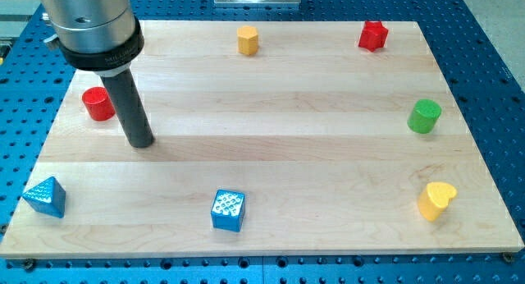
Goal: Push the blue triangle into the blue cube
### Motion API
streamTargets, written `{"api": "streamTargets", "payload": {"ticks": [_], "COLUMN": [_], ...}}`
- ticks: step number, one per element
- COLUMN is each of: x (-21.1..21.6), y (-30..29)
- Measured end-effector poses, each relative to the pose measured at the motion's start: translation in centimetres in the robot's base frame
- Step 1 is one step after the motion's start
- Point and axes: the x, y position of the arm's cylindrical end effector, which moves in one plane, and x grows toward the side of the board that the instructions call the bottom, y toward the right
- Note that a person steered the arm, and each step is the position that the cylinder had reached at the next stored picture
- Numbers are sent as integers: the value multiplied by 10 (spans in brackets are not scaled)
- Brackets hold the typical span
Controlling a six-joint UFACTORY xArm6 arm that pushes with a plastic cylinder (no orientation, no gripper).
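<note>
A pale wooden board (271, 87) seen from above and slightly in front; a dark rod hangs from the arm near the board's left edge, and my tip (142, 143) rests on bare wood, touching no block; there are no jaws on this arm, only the plain rod, so nothing is held or gripped.

The blue triangle (45, 197) sits in the board's bottom-left corner, close to the left edge; the blue cube (228, 210) sits along the bottom edge, left of its middle, well apart from the triangle and almost level with it.

The relation that matters: the triangle lies below and to the left of my tip, while the cube lies to the triangle's right; my judgement is that the tip must get round to the triangle's left-edge side before pushing rightward along the bottom edge; little room shows between the triangle and that edge.

A red cylinder (98, 103) stands just left of the rod, near the left edge, out of that path.
</note>
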Motion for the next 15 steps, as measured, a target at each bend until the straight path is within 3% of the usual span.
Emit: {"api": "streamTargets", "payload": {"ticks": [6, 8, 9, 10, 11, 13, 15], "x": [19, 37, 80, 97, 102, 102, 135], "y": [10, -137, -118, -135, -122, 25, 73]}}
